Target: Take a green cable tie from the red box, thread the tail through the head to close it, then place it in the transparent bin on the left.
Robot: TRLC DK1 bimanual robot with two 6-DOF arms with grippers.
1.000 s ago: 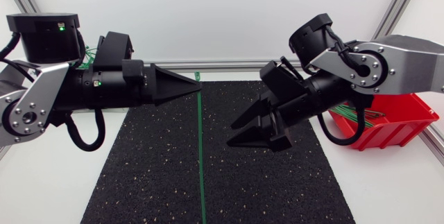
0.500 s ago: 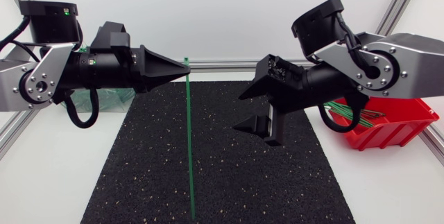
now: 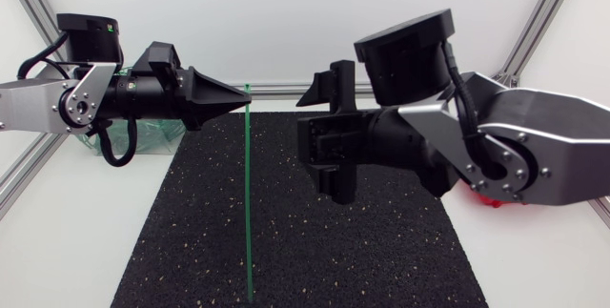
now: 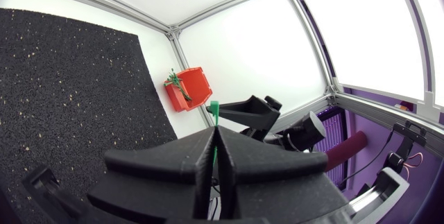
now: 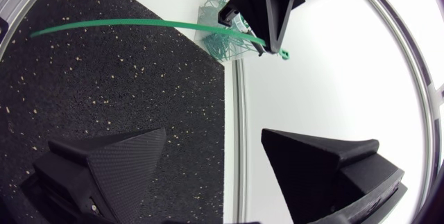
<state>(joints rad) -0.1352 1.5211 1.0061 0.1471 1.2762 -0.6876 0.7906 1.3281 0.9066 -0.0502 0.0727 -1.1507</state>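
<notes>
With its wedge fingers pressed together, left hand [image 3: 244, 104] pinches the long green plastic cable tie [image 3: 247, 203] just below the head; the strap runs out over the black speckled mat [image 3: 362, 251]. Right hand [image 5: 214, 135] spread wide, holding nothing, facing the tie but apart from it. Red plastic box [image 4: 189, 89] mostly hidden behind right arm, transparent bin [image 5: 223, 28] behind left hand

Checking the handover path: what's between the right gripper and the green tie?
Head view: only bare black mat between right gripper and green tie, which the left gripper pinches.
</notes>
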